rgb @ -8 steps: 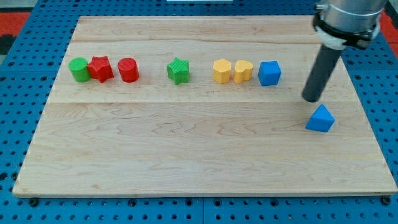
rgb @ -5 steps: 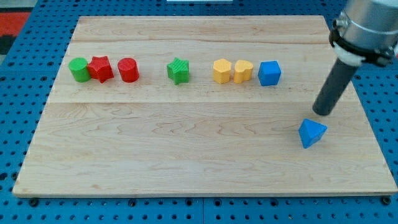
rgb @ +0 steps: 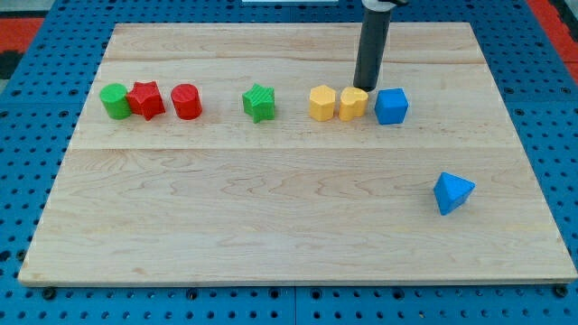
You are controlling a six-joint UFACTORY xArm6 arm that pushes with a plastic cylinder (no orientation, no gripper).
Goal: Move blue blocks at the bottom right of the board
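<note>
A blue cube sits in the row near the view's top right, right of a yellow heart-shaped block. A blue triangular block lies alone toward the view's lower right. My tip stands just above the gap between the yellow heart-shaped block and the blue cube, close to both; I cannot tell if it touches either.
The row continues to the view's left: a yellow hexagon block, a green star, a red cylinder, a red star and a green cylinder. The wooden board lies on a blue pegboard.
My tip has moved from beside the blue triangular block up and left to behind the row. The blue triangular block shifted slightly down-left and turned before the tip left it.
</note>
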